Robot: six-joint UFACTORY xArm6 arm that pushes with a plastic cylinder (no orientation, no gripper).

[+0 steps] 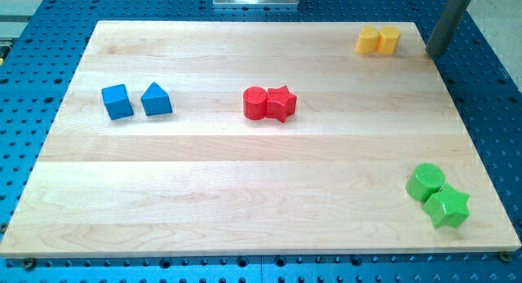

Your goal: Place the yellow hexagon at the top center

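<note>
Two yellow blocks sit together near the view's top right corner of the wooden board [245, 177]. The left one [369, 40] looks rounded; the right one [389, 39] looks like a hexagon, and the two touch. My tip [436, 53] is the lower end of the dark rod at the view's top right, just off the board's right edge. It stands to the right of the yellow pair, apart from them by a small gap.
A blue cube [117, 101] and a blue triangular block [156, 99] sit at the left. A red cylinder [255, 103] and red star [281, 103] touch at centre. A green cylinder [426, 182] and green star [447, 207] sit at the bottom right.
</note>
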